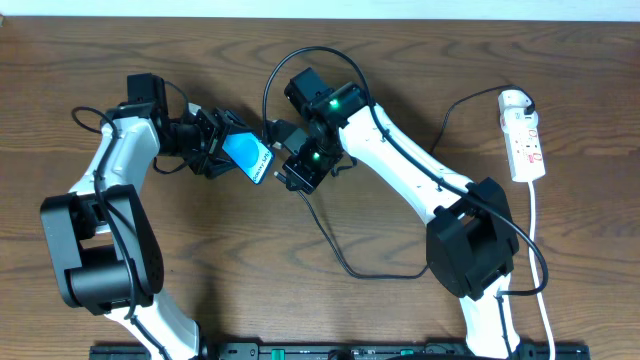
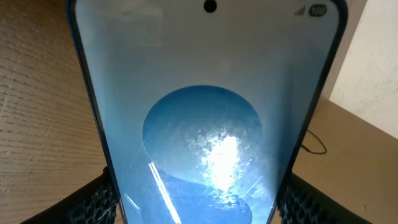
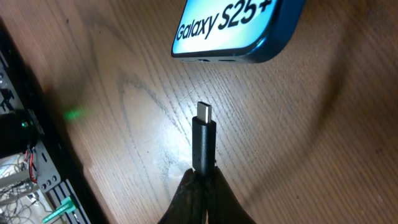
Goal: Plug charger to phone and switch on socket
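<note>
My left gripper (image 1: 222,150) is shut on the phone (image 1: 248,157), holding it tilted above the table. In the left wrist view the blue screen of the phone (image 2: 205,124) fills the frame, and my left gripper (image 2: 199,214) has a black finger (image 2: 93,202) pressed against each of its long edges. My right gripper (image 3: 200,186) is shut on the charger (image 3: 203,142). The charger's metal tip points at the phone's bottom edge (image 3: 217,59), with a short gap between them. The white socket (image 1: 525,135) lies at the far right of the table.
The charger's black cable (image 1: 340,255) loops over the wooden table in front of the right arm and runs up toward the socket. A white cord (image 1: 540,250) trails from the socket to the table's near edge. A black rail (image 1: 350,350) lines the front edge.
</note>
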You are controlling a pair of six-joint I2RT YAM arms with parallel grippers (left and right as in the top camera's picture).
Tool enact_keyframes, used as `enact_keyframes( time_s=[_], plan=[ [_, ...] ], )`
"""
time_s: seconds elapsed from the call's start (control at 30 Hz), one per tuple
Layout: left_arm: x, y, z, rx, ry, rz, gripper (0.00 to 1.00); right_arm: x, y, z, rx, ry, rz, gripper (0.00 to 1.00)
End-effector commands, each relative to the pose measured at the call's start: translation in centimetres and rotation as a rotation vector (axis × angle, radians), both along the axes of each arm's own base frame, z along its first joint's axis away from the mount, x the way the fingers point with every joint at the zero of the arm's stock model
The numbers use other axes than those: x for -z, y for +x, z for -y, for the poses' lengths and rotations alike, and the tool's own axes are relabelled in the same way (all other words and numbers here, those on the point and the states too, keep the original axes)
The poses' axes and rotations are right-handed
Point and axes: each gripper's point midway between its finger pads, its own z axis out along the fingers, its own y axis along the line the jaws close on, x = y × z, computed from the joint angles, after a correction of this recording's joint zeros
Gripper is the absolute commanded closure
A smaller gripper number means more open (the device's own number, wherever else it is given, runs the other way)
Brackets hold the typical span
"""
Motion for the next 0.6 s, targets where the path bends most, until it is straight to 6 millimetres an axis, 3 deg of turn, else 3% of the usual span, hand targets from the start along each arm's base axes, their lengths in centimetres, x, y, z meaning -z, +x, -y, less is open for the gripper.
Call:
enact_keyframes(
  time_s=[0.0,0.57],
  plan=[
    [-1.06,0.24,0.06,0.017,-0.002,0.044,0.45,-0.85,0.08,-0.63,-0.013,0.031,0.01,0.99],
    [-0.98,-0.1,0.12,0.018,-0.005,0.027,0.44,-0.94,0.24,-1.06,0.02,0.036,0.003,0.99]
  ],
)
